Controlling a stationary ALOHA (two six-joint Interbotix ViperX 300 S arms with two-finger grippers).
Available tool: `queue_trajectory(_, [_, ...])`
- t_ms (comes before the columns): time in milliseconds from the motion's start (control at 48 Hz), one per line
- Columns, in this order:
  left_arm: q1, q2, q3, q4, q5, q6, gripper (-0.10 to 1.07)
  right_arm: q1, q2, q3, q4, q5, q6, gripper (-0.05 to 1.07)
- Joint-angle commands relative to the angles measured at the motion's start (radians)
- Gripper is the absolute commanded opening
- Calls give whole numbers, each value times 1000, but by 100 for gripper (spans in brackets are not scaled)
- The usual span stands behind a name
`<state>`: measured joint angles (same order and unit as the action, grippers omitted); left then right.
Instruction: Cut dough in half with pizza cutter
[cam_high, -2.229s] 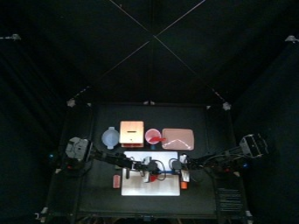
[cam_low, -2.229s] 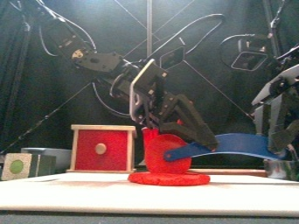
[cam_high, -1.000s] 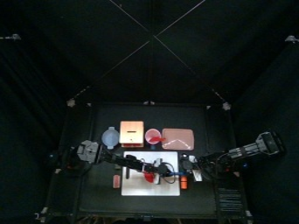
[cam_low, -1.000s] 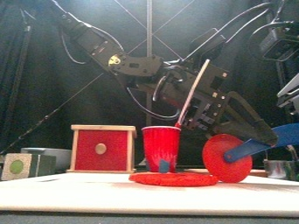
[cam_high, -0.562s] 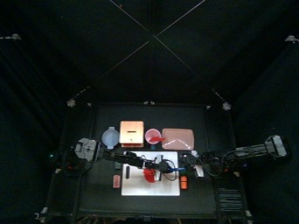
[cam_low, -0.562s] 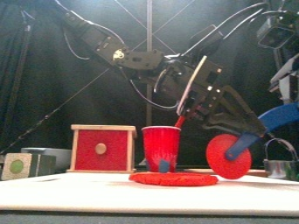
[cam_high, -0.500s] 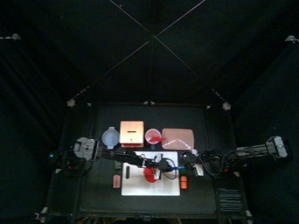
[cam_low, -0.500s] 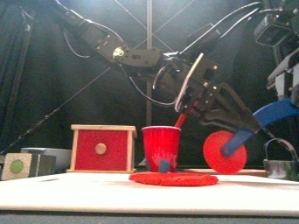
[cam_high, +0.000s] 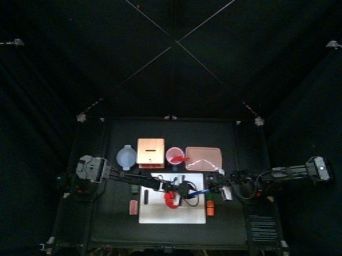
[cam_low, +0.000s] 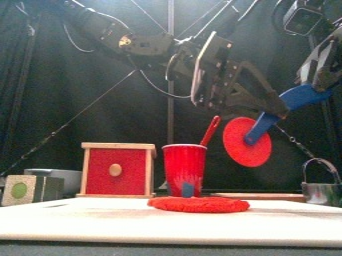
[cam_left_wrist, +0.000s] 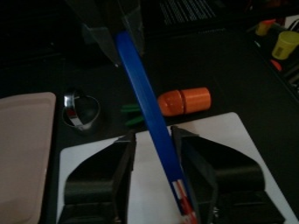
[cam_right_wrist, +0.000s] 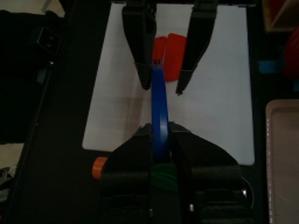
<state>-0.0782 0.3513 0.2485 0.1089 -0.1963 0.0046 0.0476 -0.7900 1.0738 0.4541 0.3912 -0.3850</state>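
Observation:
The dough (cam_low: 198, 204) is a flat red disc lying on the white board (cam_low: 80, 222), also seen as the dough (cam_right_wrist: 173, 45) and the dough (cam_high: 171, 199). High above it hangs the pizza cutter (cam_low: 249, 142), a red wheel on a blue handle. In the right wrist view my right gripper (cam_right_wrist: 162, 131) is shut on the cutter's handle (cam_right_wrist: 159, 87). My left gripper (cam_left_wrist: 158, 140) is open. The blue handle (cam_left_wrist: 146, 96) runs between its jaws, which stand clear of it on both sides.
A red cup (cam_low: 185, 168) stands just behind the dough. A wooden box with a red face (cam_low: 118, 168) sits at the left, a metal cup (cam_low: 318, 190) at the right. An orange block (cam_left_wrist: 184, 100) lies beside the board.
The left jaws have spread apart and let go of the blue handle. The cutter has risen and moved slightly left above the dough, held by the right gripper.

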Motion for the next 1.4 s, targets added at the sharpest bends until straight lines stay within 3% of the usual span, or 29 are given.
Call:
queue_trajectory(0, [8, -57, -14, 5, -31, 5, 79, 3, 3, -32, 8, -3, -2, 38])
queue_trajectory(188, [2, -117, 15, 28, -106, 5, 80, -5, 14, -44, 81, -3, 2, 39])
queue_trajectory(417, [-2, -187, 135, 32, -264, 2, 80, -69, 17, -35, 212, 29, 14, 39])
queue_trajectory(521, [-2, -216, 210, 14, -333, 2, 80, -115, 12, -21, 273, 60, 123, 39])
queue_trajectory(646, [-3, -250, 302, -31, -413, 3, 80, -167, -20, 0, 278, 130, 413, 40])
queue_trajectory(812, [-3, -290, 403, -75, -485, 3, 80, -166, -74, 32, 152, 137, 773, 40])
queue_trajectory(1042, [-3, -324, 508, -112, -529, 3, 80, -117, -117, 38, -167, 152, 1266, 40])
queue_trajectory(1250, [-3, -354, 578, -112, -537, 5, 80, -15, -41, 46, -405, 158, 1736, 40])
queue_trajectory(1375, [2, -367, 615, -110, -543, 6, 80, 71, 11, 21, -509, 158, 1945, 41])
